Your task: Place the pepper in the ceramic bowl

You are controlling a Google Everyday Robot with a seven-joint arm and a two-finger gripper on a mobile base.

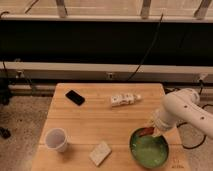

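The ceramic bowl (150, 151), wide with a glossy green inside and a darker rim, sits at the front right of the wooden table. My gripper (151, 130) hangs from the white arm at the right, just over the bowl's far rim. It is shut on the pepper (146, 132), a small dark red-brown piece that shows at the fingertips, right above the rim of the bowl.
A white paper cup (56, 140) stands at the front left. A white flat block (100, 153) lies left of the bowl. A white box-like bottle (122, 100) lies at the back middle, and a black phone (75, 97) at the back left. The table's right edge (172, 125) is beside the arm.
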